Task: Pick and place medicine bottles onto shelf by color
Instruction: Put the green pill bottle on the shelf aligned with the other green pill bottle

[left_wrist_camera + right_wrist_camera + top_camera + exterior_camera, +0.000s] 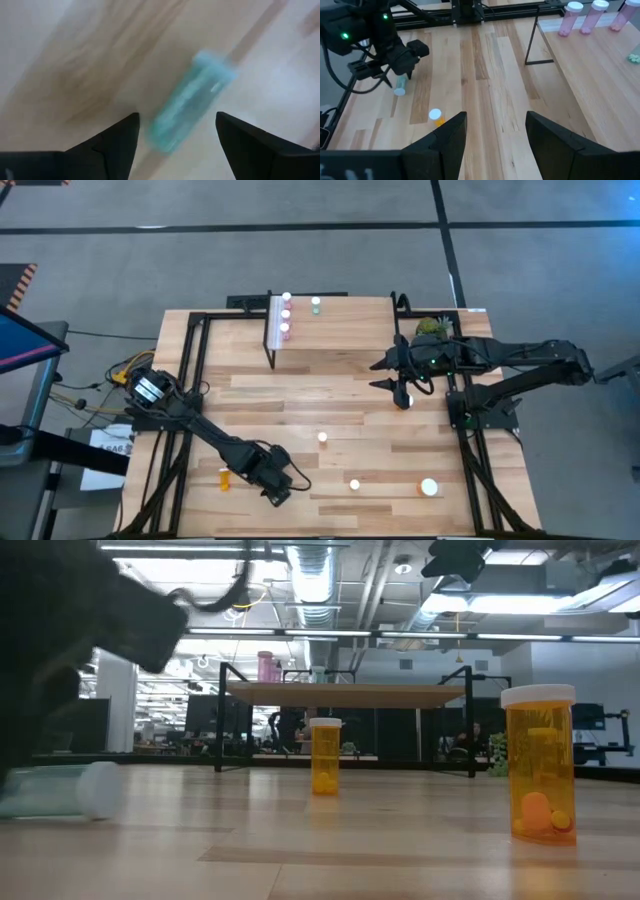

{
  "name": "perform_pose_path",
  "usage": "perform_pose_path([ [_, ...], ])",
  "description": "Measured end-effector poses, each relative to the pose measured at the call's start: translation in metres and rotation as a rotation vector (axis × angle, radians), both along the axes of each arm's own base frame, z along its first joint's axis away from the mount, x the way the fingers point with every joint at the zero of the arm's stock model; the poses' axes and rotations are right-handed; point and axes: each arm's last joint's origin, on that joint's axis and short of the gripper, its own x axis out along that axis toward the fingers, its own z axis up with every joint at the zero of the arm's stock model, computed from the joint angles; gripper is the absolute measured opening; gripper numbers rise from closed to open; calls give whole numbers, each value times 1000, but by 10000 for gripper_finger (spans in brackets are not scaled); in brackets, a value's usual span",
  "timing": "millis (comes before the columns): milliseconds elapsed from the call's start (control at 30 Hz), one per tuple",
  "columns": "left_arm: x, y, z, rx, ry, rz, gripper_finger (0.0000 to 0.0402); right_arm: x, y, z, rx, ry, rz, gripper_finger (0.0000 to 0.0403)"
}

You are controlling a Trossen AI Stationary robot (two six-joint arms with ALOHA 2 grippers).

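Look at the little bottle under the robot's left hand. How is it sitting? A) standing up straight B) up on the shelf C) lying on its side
C: the teal bottle lies flat on the table, between the open fingers of the left hand.

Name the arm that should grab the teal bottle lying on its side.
Left. The left gripper hovers open right over the lying teal bottle, fingers on either side. The right gripper is open, empty and far across the table near the shelf.
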Motion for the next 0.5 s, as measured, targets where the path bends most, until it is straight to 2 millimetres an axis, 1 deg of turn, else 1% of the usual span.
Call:
perform_pose_path([
  [33,-2,1,0,22,26,-27,256,0,0,0,0,-1,0,227],
  [200,-2,3,6,101,41,-142,256,0,0,0,0,-1,0,227],
  [300,-2,5,6,164,18,-183,256,0,0,0,0,-1,0,227],
  [500,-8,-4,7,266,-43,-396,256,0,0,0,0,-1,0,227],
])
